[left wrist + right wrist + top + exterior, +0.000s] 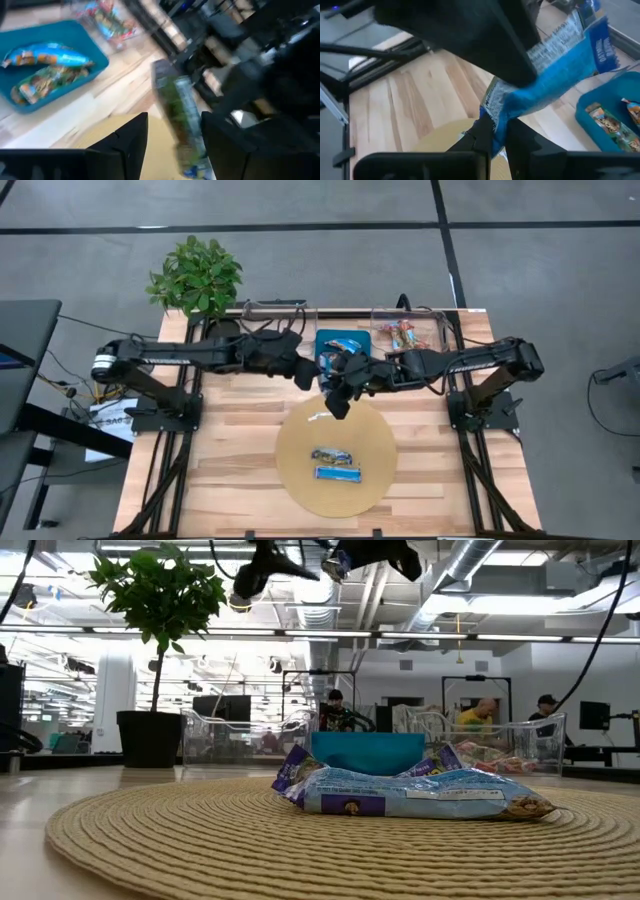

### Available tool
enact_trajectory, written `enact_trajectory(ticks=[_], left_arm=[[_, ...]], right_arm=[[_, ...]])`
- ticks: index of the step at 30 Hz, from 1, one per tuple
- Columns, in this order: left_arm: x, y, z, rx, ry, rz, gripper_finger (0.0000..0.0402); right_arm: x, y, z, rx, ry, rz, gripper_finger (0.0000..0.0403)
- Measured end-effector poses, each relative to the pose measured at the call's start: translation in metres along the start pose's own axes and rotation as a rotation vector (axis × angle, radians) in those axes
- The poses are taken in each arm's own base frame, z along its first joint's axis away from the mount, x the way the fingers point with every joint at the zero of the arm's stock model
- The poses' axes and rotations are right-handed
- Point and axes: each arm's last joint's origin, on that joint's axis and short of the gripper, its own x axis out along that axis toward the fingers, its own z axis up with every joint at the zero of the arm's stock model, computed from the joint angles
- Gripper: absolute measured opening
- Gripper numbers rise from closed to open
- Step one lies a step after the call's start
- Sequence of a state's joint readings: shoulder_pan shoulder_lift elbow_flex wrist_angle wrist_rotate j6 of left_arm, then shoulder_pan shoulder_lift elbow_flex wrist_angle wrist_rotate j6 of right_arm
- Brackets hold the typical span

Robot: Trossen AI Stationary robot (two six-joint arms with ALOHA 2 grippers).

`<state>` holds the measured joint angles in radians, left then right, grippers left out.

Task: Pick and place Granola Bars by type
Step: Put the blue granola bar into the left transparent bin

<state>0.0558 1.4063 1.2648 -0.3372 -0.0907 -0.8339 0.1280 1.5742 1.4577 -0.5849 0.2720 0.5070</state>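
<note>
My right gripper (496, 131) is shut on a blue-and-silver granola bar (555, 65), above the far edge of the round woven mat (300, 480). My left gripper (175, 120) is open and close by. Its fingers stand on either side of that same bar (181, 112) without touching it. Two more bars (336, 464) lie flat on the mat. The teal tray (325, 340) behind the grippers holds a few bars (47, 55). Red-and-tan bars (400, 332) lie in the clear bin at the far right. My right gripper pinches the blue-and-silver bar by one end (492, 112) between its two fingers. The bar is lifted clear of the mat. It sticks out beyond the fingertips, and its free end (592, 42) points toward the teal tray.
A second clear bin (275, 310) stands at the far left, next to a potted plant (197, 275) at the table's far-left corner. Bare wood (230, 450) lies to either side of the mat. People show in the room beyond the table (480, 715).
</note>
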Motion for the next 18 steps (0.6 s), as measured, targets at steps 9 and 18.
enact_trajectory(ticks=[9,18], left_arm=[[0.025,0.006,0.001,-0.011,0.022,-0.038,0.0176],[0.023,0.005,0.005,-0.008,-0.012,-0.037,0.0095]], right_arm=[[-0.002,-0.003,0.005,-0.037,0.004,-0.002,0.0024],[-0.002,-0.004,0.007,-0.034,-0.008,-0.003,0.0026]])
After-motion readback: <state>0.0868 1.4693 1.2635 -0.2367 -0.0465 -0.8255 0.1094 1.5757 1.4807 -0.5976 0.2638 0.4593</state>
